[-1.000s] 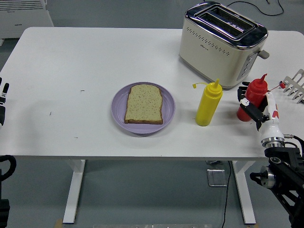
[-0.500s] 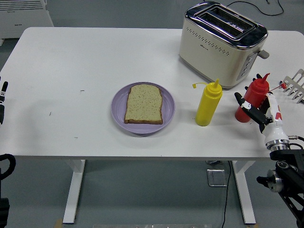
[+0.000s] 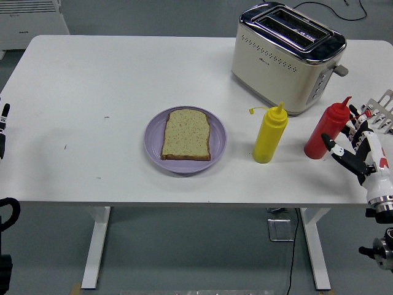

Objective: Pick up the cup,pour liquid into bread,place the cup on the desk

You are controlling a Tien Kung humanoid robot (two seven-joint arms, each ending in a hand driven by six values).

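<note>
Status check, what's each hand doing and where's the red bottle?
Right hand open, beside red squeeze bottle, not gripping. Left hand held still above table edge. Bottle upright, untouched bread slice on purple plate.

Left hand (image 3: 3, 126): only a sliver at the picture's left edge, well left of the purple plate (image 3: 153, 144); fingers cannot be made out.

Right hand (image 3: 362, 150): just right of the red bottle (image 3: 325, 132), forearm cut off by the right edge and lower corner.

Grey rack (image 3: 384, 109): far right of the plate, mostly out of frame.

Toaster (image 3: 285, 58): print on its front too small to read; cable runs off the top edge.
</note>
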